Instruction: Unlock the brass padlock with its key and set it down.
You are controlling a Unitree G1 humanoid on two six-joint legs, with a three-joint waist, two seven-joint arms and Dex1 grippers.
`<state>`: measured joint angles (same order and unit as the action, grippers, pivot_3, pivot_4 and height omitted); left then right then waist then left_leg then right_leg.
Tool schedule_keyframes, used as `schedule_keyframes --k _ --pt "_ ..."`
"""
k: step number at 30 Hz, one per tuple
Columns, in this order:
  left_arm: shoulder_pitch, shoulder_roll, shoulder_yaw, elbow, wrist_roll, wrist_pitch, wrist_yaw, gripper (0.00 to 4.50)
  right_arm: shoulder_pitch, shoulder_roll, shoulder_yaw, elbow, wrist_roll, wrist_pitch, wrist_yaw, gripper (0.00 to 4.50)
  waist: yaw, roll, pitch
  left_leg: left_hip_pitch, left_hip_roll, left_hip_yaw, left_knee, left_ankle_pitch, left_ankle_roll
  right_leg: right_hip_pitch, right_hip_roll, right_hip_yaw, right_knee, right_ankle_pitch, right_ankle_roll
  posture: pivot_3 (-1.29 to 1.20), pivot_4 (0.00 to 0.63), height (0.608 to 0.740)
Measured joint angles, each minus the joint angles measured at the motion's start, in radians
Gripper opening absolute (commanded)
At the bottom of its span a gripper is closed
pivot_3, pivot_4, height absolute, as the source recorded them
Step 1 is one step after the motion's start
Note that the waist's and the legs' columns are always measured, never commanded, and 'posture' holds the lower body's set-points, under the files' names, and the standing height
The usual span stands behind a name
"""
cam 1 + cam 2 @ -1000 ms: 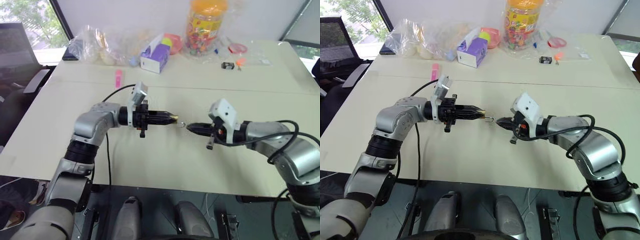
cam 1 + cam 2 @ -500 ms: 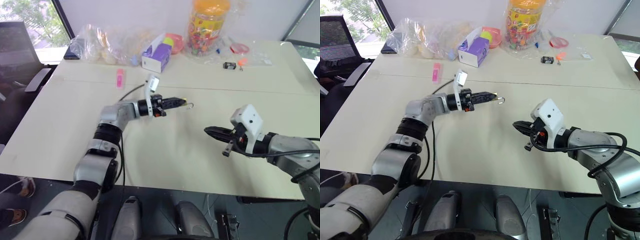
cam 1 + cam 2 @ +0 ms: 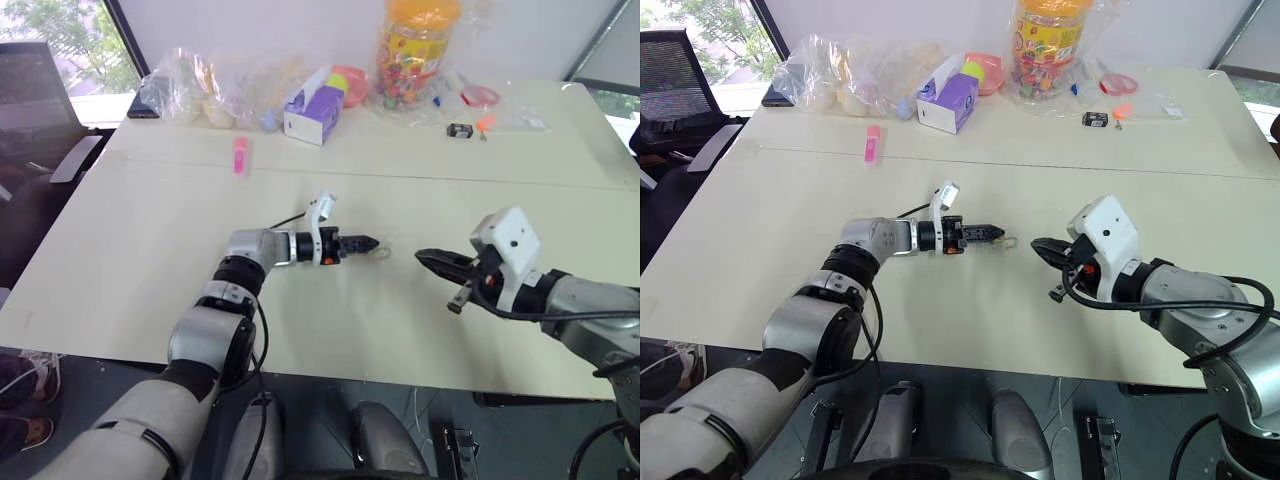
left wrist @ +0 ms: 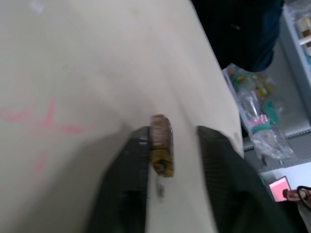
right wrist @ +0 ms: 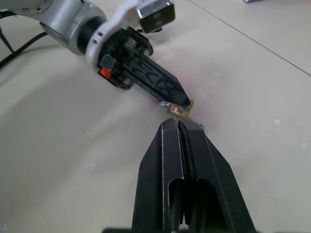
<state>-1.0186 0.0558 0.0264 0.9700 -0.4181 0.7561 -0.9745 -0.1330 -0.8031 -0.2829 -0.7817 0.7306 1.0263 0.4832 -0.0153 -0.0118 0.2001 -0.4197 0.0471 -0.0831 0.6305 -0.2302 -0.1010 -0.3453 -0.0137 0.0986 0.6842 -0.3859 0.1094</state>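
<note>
The left gripper (image 4: 167, 160), fingers parted around the tiny golden-brass rectangular padlock (image 4: 161, 150), is lowering it at the cream table (image 3: 130, 260); best released gently, while the right gripper (image 5: 181, 127) is hovering pinched shut nearby.

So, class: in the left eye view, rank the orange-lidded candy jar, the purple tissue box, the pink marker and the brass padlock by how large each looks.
1. Orange-lidded candy jar
2. Purple tissue box
3. Pink marker
4. Brass padlock, tiny though nearest the camera

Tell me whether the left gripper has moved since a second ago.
Yes. The left gripper has come down to the table with the brass padlock, and sits further right, measured against the pink item.
</note>
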Motion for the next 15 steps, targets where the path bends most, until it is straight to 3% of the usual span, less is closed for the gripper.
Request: schedule_keyframes --k 3,9,15 --pt "-0.006 0.01 0.016 -0.009 -0.005 -0.003 -0.006 4.46 0.0 -0.002 0.0 0.0 0.002 0.0 0.0 0.0 -0.003 0.0 0.0 0.003 0.0 0.0 0.0 0.0 0.0 0.002 0.0 0.0 0.001 0.0 0.0 0.0 0.15 0.74" --pt "0.052 0.107 -0.015 -0.095 0.043 -0.118 -0.03 4.46 0.019 -0.058 0.0 0.001 -0.007 -0.012 0.038 0.0 -0.027 0.0 0.0 0.01 0.001 0.0 -0.003 0.0 0.0 0.008 0.001 0.001 0.001 0.0 0.0 0.0 0.15 0.74" --pt "0.219 0.266 -0.095 -0.384 0.116 -0.243 -0.132 4.46 0.066 -0.166 -0.002 0.031 -0.05 -0.066 0.131 0.0 -0.025 0.0 0.0 0.009 0.001 0.001 -0.004 0.0 0.0 0.006 0.001 0.002 0.0 0.0 0.0 0.0 0.15 0.74"
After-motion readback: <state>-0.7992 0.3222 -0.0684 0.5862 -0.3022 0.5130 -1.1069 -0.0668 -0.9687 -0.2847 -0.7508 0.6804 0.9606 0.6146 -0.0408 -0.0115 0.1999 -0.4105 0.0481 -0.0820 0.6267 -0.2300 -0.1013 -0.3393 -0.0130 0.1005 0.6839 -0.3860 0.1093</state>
